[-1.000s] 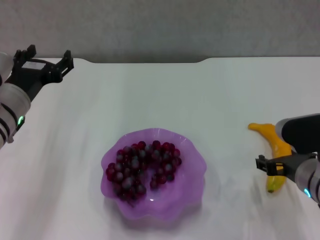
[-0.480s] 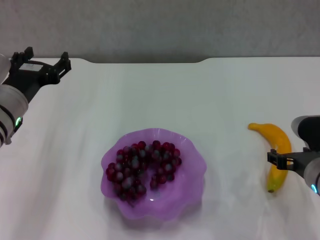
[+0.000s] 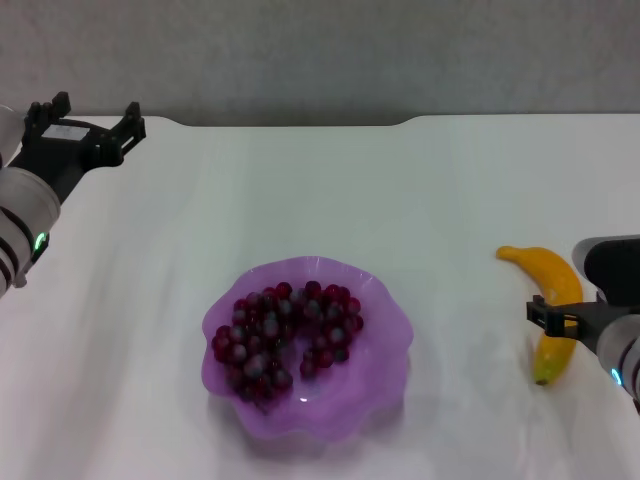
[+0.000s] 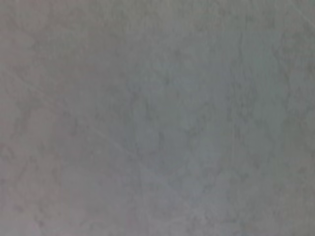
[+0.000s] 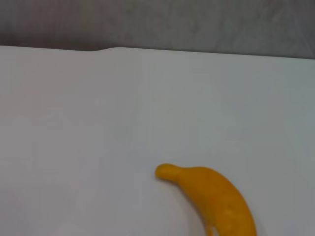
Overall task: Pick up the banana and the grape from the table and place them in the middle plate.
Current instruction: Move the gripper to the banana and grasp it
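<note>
Right gripper [image 3: 556,318] at the robot's right edge of the table [image 3: 330,190], low over the white top, with one dark finger crossing the middle of the banana [image 3: 553,306]. Cannot tell whether spread or pinching: only one dark finger in sight, the rest hidden behind the arm's own body. Banana directly under and beside that finger, lying flat, stem end pointing away toward the far side and toward the middle of the table, dark tip nearer the robot. In the right wrist view, only the banana's [image 5: 211,196] stem half on bare white, the notched far edge beyond it.

Well away toward the robot's left of that gripper, near the table's middle: the middle plate [image 3: 384,350], lilac with a wavy rim, flat on the top. Inside it, the grape [image 3: 285,328], a dark red-purple bunch spread across the bowl, none over the rim.

Left gripper [image 3: 88,124] at the far left corner, held above the table edge, fingers spread wide with nothing between them, well apart from plate and fruit. Left wrist view filled by a plain grey surface only.
</note>
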